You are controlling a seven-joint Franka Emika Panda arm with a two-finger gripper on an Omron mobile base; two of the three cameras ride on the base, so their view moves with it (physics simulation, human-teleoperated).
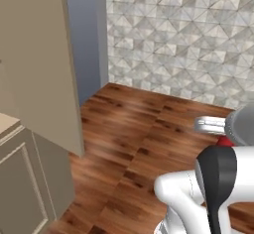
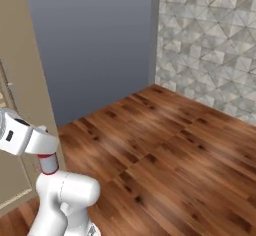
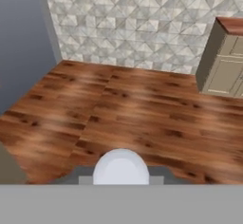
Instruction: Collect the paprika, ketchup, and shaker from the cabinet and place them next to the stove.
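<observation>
In the hand view the shaker (image 3: 121,167) shows as a pale grey-white rounded dome at the bottom middle, sitting between the two finger tips of the gripper (image 3: 121,179). One grey tip (image 3: 85,180) pokes out just beside the dome on one side, and its mate does the same on the other side. The jaws are drawn in and clamped on the shaker, which hangs in the air above the wooden floor (image 3: 142,109) and touches no shelf or counter.

Beyond the shaker the brown plank floor runs to a pale wall of geometric tiles (image 3: 133,23). A plain blue-grey wall (image 3: 21,38) meets it at the far corner. A beige counter unit (image 3: 223,61) with a red-brown wooden top and panelled doors stands against the tiled wall, well apart from the gripper.

In the left base view the cabinet (image 1: 39,54) rises as a tall beige side panel along the left edge, with a panelled lower door (image 1: 20,188) beneath it. The white arm (image 1: 198,193) curls up in the lower right corner, over bare floor. In the right base view the cabinet (image 2: 22,75) lines the left edge, and the arm (image 2: 60,195) reaches left across its front
</observation>
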